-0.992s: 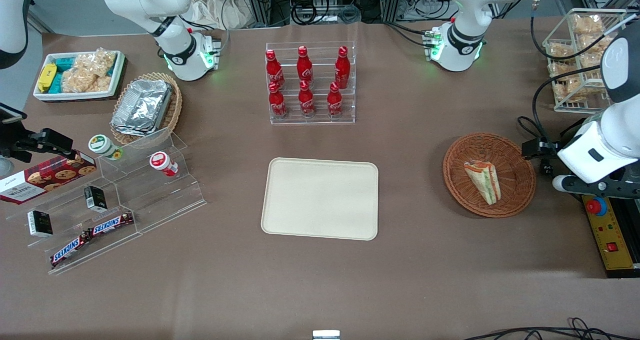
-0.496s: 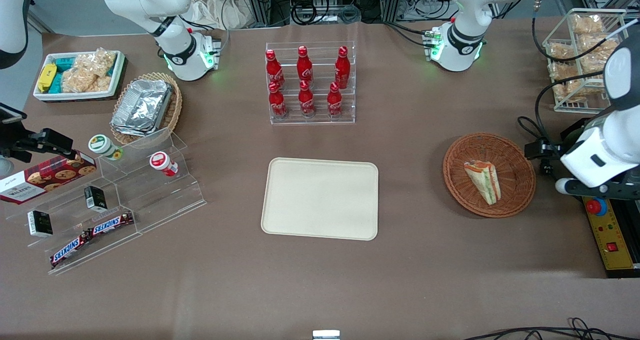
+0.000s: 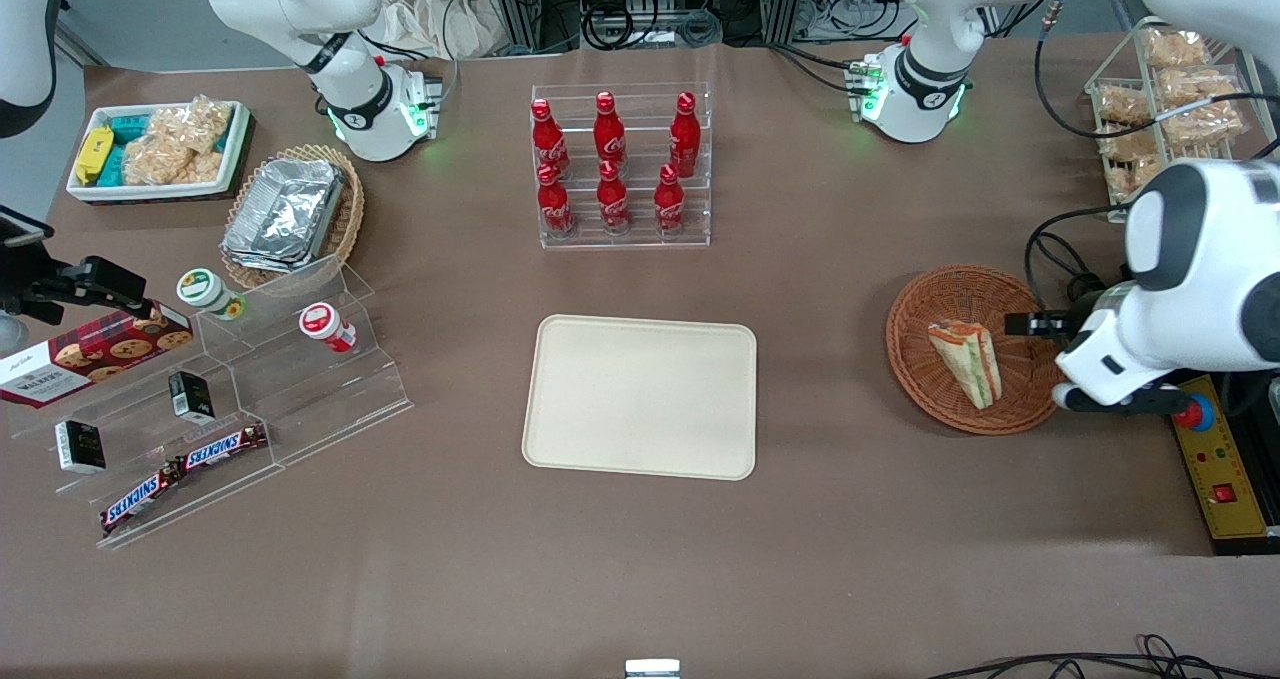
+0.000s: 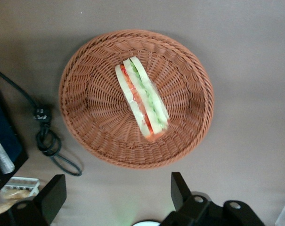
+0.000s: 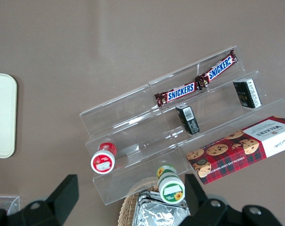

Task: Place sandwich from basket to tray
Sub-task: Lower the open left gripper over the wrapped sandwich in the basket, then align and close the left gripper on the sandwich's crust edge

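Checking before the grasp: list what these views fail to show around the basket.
Front view: the gripper, open above the table beside the basket, hides some basket rim.
Left wrist view: gripper body cut off by the edge; no tray.
Sandwich: underside hidden in every view.

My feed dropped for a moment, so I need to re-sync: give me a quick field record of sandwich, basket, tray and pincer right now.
sandwich: lying in the basket, wedge on its side, filling layers showing
basket: on the table toward the working arm's end, holding only the sandwich
tray: on the table near the middle, nothing on it
pincer: above the basket's edge, open, fingers apart and holding nothing
contact: none between pincer and sandwich
task state: sandwich not yet picked up
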Available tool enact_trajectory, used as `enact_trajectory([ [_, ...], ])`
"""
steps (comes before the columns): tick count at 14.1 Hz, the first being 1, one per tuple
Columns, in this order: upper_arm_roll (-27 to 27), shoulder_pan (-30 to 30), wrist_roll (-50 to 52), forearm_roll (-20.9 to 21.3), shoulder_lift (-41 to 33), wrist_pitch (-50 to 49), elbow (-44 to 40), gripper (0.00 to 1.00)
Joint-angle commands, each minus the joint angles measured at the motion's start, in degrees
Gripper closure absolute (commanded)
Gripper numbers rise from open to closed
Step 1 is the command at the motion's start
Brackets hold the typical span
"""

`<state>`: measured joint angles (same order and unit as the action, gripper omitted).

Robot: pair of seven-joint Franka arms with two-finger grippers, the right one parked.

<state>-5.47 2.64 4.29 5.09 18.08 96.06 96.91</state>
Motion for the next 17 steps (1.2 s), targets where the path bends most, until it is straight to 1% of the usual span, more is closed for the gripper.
enact_trajectory([
  [1, -0.4, 0.4, 5.3, 0.4, -0.1, 8.5, 7.3, 0.01],
  [3, -0.4, 0.4, 8.1, 0.4, 0.8, 13.3, 10.1, 0.01],
  [5, -0.4, 1.1, 10.8, 0.2, 2.1, 16.0, 10.8, 0.01],
  [6, -0.5, 2.3, 11.3, 0.2, 2.2, 18.1, 12.6, 0.01],
  [8, -0.5, 2.4, 12.5, 0.2, 2.2, 23.5, 16.6, 0.01],
  [10, -0.5, 2.4, 15.5, 0.2, 2.9, 27.4, 18.1, 0.02],
  [13, -0.6, 2.1, 18.3, 0.0, 4.1, 29.4, 18.0, 0.02],
  [17, -0.6, 2.5, 17.9, 0.0, 3.0, 28.7, 18.1, 0.02],
])
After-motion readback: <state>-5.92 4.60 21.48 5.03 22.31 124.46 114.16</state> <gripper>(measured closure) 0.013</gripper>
